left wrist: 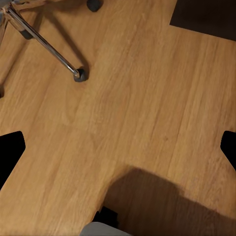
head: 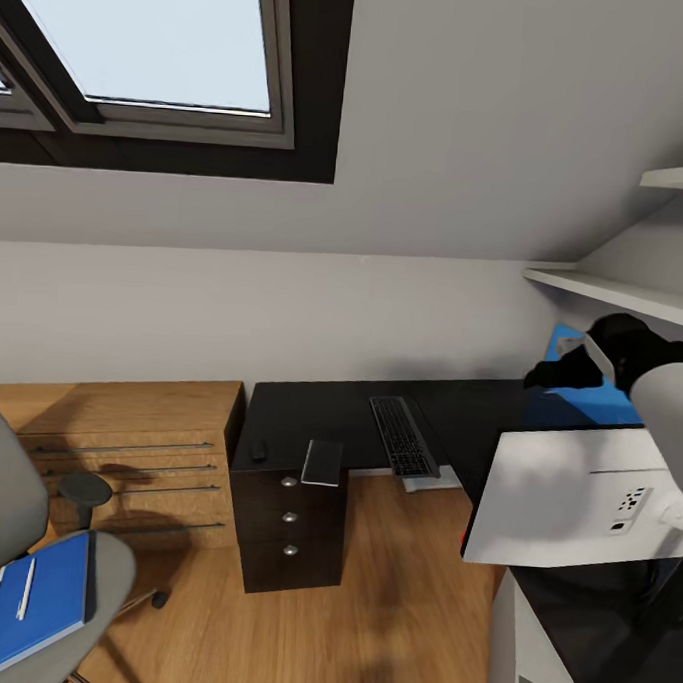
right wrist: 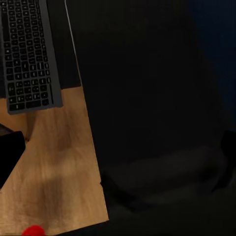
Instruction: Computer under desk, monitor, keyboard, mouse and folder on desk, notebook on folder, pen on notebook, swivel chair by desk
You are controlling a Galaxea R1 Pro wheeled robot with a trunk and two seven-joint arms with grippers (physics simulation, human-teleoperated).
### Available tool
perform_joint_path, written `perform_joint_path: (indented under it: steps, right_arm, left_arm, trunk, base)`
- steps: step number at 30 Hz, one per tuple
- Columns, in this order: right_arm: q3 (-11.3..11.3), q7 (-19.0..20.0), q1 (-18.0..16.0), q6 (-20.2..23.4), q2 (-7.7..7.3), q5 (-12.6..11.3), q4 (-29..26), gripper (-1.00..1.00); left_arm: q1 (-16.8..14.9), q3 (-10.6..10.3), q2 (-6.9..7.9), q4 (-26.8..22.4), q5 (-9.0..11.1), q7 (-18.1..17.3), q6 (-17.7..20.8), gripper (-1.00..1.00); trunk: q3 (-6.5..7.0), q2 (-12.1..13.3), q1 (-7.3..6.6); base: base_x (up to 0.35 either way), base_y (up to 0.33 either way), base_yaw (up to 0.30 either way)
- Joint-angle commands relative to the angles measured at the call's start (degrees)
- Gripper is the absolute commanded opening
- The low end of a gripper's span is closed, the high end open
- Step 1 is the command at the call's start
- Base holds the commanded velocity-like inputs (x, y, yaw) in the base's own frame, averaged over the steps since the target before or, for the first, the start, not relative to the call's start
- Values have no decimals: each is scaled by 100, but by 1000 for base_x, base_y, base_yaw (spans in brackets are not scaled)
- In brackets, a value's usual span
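Note:
The black-topped desk (head: 308,410) carries the keyboard (head: 405,437) (right wrist: 29,54), whose near end overhangs the edge. Left of it sit the small black mouse (head: 260,449) and the grey notebook (head: 322,462). The monitor (head: 573,504) stands at the right, white back toward me. At lower left, the swivel chair (head: 109,570) holds the blue folder (head: 52,607) with the white pen (head: 26,587) on it. My right gripper (head: 565,371) (right wrist: 123,152) hangs open above the desk's right part. My left gripper (left wrist: 118,157) is open over bare floor near a chair castor (left wrist: 78,74). The computer is out of view.
A light wooden dresser (head: 125,460) stands left of the desk's drawer unit (head: 290,524). Wall shelves (head: 624,291) jut out at the right above an upright blue panel against the wall. A sloped wall with a skylight (head: 167,42) rises behind. Wood floor (head: 388,604) lies open in front.

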Motion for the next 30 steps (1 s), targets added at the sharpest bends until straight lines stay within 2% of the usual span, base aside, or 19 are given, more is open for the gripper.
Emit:
perform_joint_path:
  steps: [1,4,8,11,14,17,21,30]
  right_arm:
    - [57,116,-5,14,-25,53,-6,100]
    - [91,155,-5,16,-38,144,9,100]
    - [130,313,-5,18,-45,451,37,100]
    - [203,762,-2,15,-50,735,87,100]
    - [282,1158,2,-5,-54,1127,105,100]
    - [310,1538,4,-65,-77,1360,112,100]
    - [318,1685,4,-99,-110,1434,120,100]
    - [336,1721,161,-226,-126,1453,131,100]
  left_arm:
    - [-4,-49,4,-3,43,33,-17,100]
    - [-4,-49,4,-3,43,36,-17,100]
    - [-4,-49,4,-3,43,39,-19,100]
    - [-4,-49,4,-3,38,40,-24,100]
    - [-4,-49,4,-3,39,36,-26,100]
    - [-4,-49,4,-3,39,33,-26,100]
    - [-4,-49,4,-3,40,32,-26,100]
    - [-4,-52,4,-3,42,32,-23,100]
  trunk:
    - [-12,-10,3]
    - [-12,-10,3]
    - [-12,-10,3]
    - [-12,-10,3]
    - [-12,-10,3]
    - [-12,-10,3]
    - [-12,-10,3]
    - [-12,-10,3]
  base:
    - [0,0,0]
    - [0,0,0]
    - [0,0,0]
    - [0,0,0]
    - [0,0,0]
    - [0,0,0]
    - [-74,0,0]
    - [-152,0,0]
